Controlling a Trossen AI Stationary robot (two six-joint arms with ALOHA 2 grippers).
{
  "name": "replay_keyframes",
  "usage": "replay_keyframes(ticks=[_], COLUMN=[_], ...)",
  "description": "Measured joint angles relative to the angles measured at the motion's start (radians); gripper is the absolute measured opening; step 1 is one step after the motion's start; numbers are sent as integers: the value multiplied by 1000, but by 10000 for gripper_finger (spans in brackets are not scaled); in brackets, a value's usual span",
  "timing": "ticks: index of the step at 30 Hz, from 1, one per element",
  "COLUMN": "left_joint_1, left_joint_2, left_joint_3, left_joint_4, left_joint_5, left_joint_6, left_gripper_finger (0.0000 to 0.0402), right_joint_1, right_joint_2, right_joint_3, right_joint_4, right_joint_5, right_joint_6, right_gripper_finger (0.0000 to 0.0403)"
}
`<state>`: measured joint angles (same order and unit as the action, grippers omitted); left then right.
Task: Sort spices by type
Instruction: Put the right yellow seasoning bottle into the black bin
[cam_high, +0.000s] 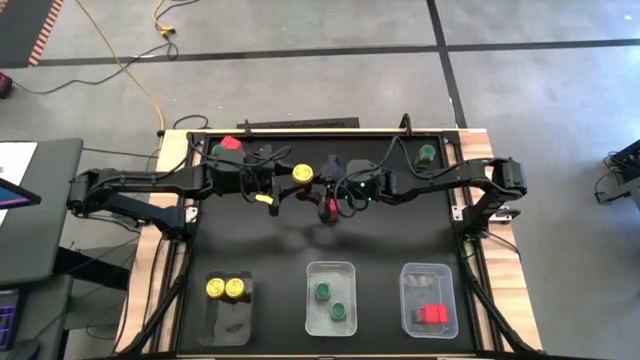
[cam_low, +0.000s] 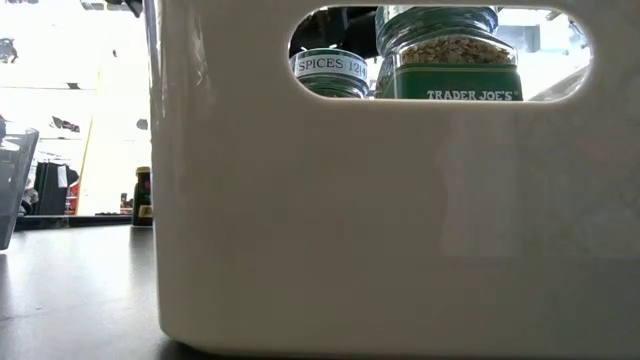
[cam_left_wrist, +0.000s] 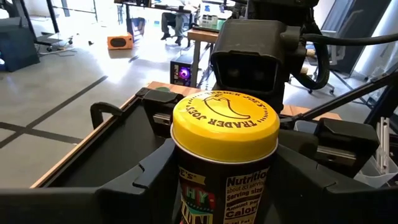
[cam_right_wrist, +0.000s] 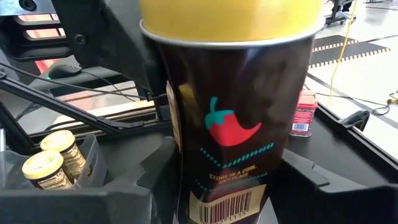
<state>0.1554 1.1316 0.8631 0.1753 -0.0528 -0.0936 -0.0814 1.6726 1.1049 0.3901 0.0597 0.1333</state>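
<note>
Between the fingers of your left pincer (cam_left_wrist: 224, 186) stands the yellow-lid jar (cam_left_wrist: 225, 118), upright and clamped at the body. The right pincer (cam_right_wrist: 230, 193) is closed on the same jar from the opposite side, so both hold it together, above the table middle. I judge this is a hand-over step, approx. halfway.

Farther off, a tray (cam_high: 245, 320) with two yellow-lid jars (cam_high: 225, 288) lies on the left arm's side; the other trays (cam_high: 330, 268) hold green and red ones, resp. Farthest, near the back edge, a green-lid jar (cam_high: 427, 153) and a red-lid jar (cam_high: 232, 143) wait unsorted.

Next move: one pincer must open before the other pulls away, otherwise the jar is twisted or dropped. Then carry it to the yellow tray, keep it vertical, and set it beside the two, not on them.
</note>
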Motion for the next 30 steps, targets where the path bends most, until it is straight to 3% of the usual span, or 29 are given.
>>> replay_keyframes(ticks=[12, 22, 30], left_joint_1=[0, 1, 3], left_joint_2=[0, 0, -45], left_joint_3=[0, 1, 2], left_joint_4=[-8, -11, -117], left_joint_5=[12, 16, 20], left_joint_6=[-24, -35, -24], left_gripper_finger=[209, 290, 300], right_joint_1=[0, 0, -21], right_joint_2=[0, -4, -98], right_joint_3=[0, -1, -1], right_joint_4=[-3, -39, -150], right_joint_5=[-2, -8, -10], right_joint_6=[1, -3, -35], right_gripper_finger=[218, 217, 217])
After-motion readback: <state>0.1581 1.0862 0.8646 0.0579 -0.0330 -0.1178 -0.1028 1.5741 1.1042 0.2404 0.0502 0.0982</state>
